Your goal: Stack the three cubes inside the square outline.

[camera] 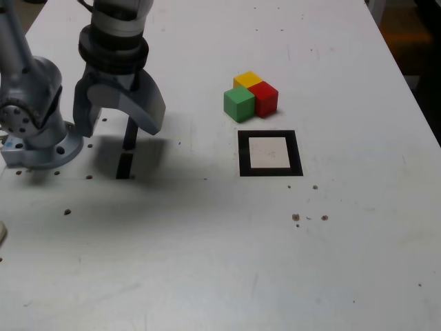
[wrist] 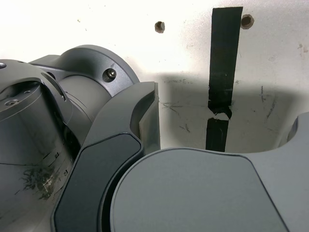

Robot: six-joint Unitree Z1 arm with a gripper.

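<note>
Three cubes sit bunched together on the white table in the exterior view: green (camera: 239,104) in front, red (camera: 264,98) to its right, yellow (camera: 247,81) behind them. Just in front of them lies the square outline (camera: 270,153) of black tape with a white centre, holding nothing. My gripper (camera: 117,121) hangs far off at the exterior view's left, above the table near the arm's base, jaws spread wide and empty. In the wrist view its fingers (wrist: 145,121) frame bare table; no cube shows there.
Two short black tape strips (camera: 127,148) lie under the gripper, also black tape strips (wrist: 222,82) in the wrist view. The arm's base (camera: 38,138) stands at the exterior view's left. Small screw holes (camera: 296,217) dot the table.
</note>
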